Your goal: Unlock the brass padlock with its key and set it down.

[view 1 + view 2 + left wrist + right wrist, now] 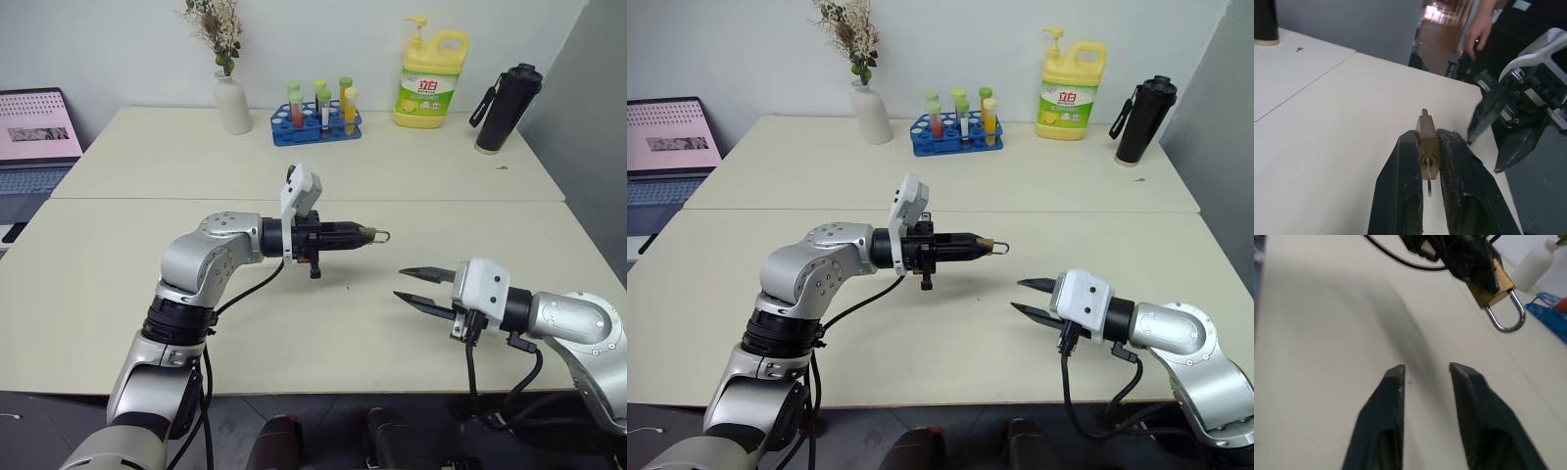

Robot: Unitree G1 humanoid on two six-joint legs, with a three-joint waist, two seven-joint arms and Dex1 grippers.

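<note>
Item: padlock [1428, 142], small squarish golden-brass body with a thin silvery U-shaped shackle, which in the right wrist view looked seated at both ends, so the lock was probably not yet open. It was held in the air over the middle of the near worktop [118, 294], well in from the front edge, clamped by its flat sides in the left pincer [364, 234], which was closed on it and pointed level toward the robot's right. A thin silvery key [1429, 182] hung from the keyhole in the body's end face, the end turned toward the left wrist camera. The right pincer [419, 286] stood near, lower and closer to the front edge, clear of the lock, its two black fingers apart with a plain gap between them and nothing held. Step in hand, by judgement: the unlocking, with the key inserted but not gripped. The next move would call for the right pincer to come straight to the shackle end, facing the left pincer, and close there without dragging the lock out of the left grip; the key's small size leaves little to hold when it is to be turned, and a slip could pull it from the keyhole.
</note>
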